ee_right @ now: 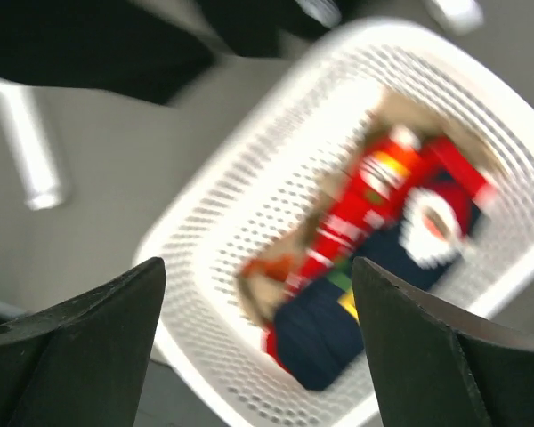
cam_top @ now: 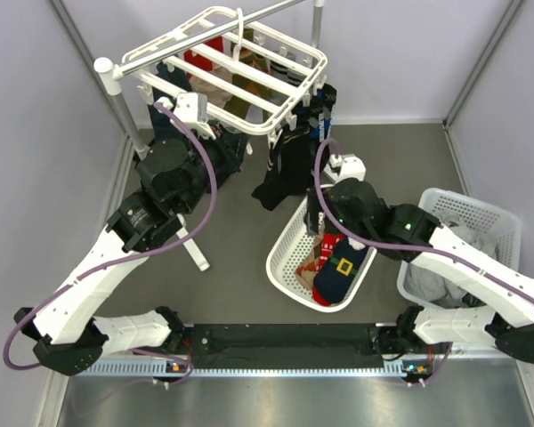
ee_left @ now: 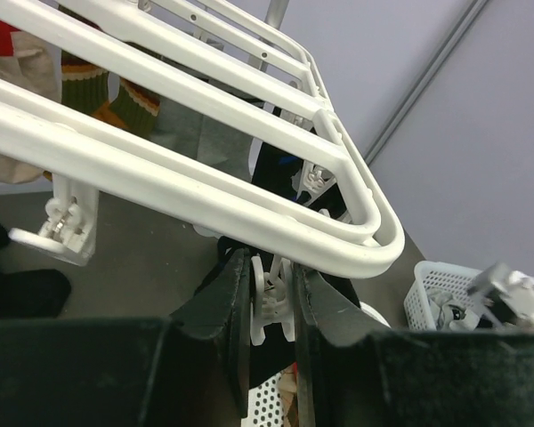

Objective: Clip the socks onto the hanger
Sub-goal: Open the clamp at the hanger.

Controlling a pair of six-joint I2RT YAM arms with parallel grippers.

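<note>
- White plastic hanger (cam_top: 215, 55) hangs at the back, with a dark sock (cam_top: 285, 169) dangling from its near edge.
- Left fingers (ee_left: 227, 307) pinch a clip (ee_left: 269, 298) under the hanger's corner.
- Right fingers (ee_right: 80, 356) stand wide apart, holding nothing, above the basket (cam_top: 285, 258) of red and navy socks (cam_top: 338, 267).
- Second basket (cam_top: 494, 213) sits beside it, to the right.

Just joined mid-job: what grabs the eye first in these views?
The white hanger fills the top centre, and the left gripper pinches one dangling clip under a corner of it. The right gripper hangs open above a white basket of red and navy socks.
</note>
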